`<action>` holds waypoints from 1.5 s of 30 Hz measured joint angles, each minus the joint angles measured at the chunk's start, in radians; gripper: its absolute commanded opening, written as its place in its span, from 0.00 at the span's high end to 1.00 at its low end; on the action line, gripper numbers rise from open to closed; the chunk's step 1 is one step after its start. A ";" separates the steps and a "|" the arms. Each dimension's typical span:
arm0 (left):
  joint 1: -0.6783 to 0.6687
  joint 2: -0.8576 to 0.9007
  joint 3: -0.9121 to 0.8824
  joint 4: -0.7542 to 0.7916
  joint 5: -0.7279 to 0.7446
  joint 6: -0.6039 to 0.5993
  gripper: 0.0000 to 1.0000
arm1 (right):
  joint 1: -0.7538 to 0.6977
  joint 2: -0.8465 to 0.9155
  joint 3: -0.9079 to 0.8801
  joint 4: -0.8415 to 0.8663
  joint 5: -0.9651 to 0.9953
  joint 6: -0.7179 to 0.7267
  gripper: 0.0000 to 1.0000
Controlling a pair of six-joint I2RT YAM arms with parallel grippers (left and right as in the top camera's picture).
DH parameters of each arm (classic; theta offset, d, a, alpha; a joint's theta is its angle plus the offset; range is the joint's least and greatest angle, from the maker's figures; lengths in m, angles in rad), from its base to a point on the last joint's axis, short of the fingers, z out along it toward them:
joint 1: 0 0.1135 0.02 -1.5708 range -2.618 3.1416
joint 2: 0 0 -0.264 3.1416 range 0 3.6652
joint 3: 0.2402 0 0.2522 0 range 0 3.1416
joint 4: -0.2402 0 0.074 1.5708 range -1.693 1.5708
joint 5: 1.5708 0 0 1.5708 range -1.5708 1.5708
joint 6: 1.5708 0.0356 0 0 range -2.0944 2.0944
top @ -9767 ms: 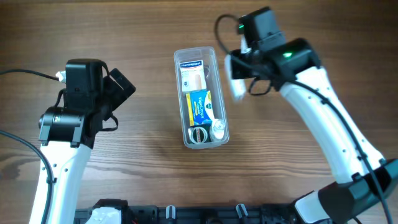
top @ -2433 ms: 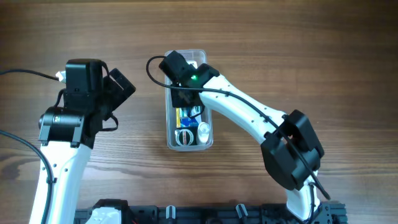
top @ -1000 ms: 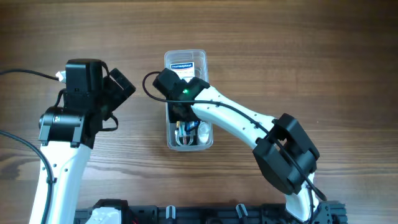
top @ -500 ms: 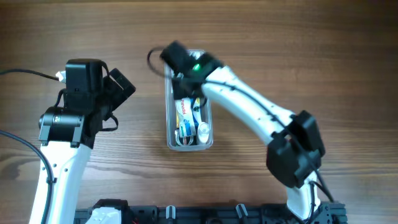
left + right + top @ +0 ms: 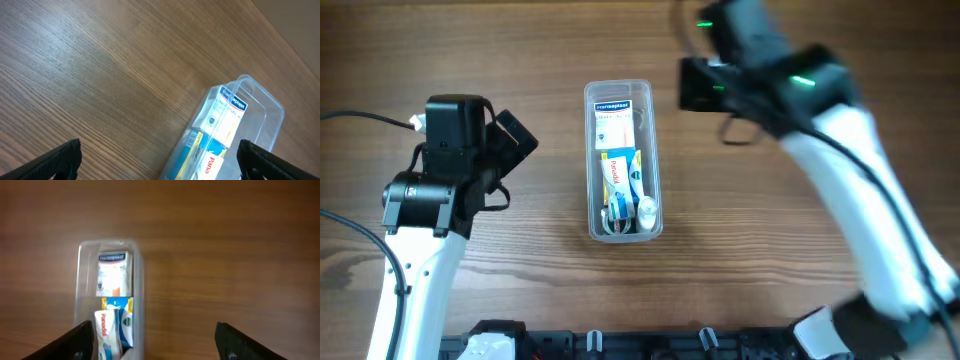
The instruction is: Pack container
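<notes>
The right gripper (image 5: 155, 341) stands wide open with nothing between its fingers (image 5: 80, 339). In its own camera the container (image 5: 107, 243) lies below it and off to one side, its near end running under one finger, while the other finger has only bare wood beneath. From above, this gripper (image 5: 695, 85) shows blurred, apart from the container (image 5: 587, 160) and past its far corner.

The left gripper (image 5: 162, 161) is also fully open and empty. The container (image 5: 265, 107) lies ahead of it, toward one fingertip, untouched.

Inside, a white box (image 5: 617, 115) fills the far end and a blue and yellow box (image 5: 625, 175) lies flat behind it, crowded against smaller items at the near end.

The main risk, as I judge it, is the light clear container itself. With jaws this wide, a descent that is slightly off line could put a finger on the rim and tip or drag it. The blue and yellow box could also be pushed askew or crushed. A sweep by either arm at low height could knock the container sideways.
</notes>
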State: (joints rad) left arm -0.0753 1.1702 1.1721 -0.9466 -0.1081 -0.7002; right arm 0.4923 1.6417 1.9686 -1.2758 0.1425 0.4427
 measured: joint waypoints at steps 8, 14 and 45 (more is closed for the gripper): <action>0.000 0.000 0.000 0.000 0.000 0.000 0.00 | -0.015 -0.441 0.011 -0.192 0.024 0.010 0.17; 0.000 0.000 0.000 0.000 0.000 0.000 0.00 | -0.015 -0.799 0.019 -0.325 0.038 0.045 0.00; 0.000 0.000 0.000 0.000 0.000 0.000 0.00 | -0.015 -1.516 -0.044 -0.334 -0.170 -0.056 0.00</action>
State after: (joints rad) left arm -0.0753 1.1702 1.1721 -0.9466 -0.1085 -0.7002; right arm 0.4770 0.1257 1.9247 -1.6096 -0.0273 0.3866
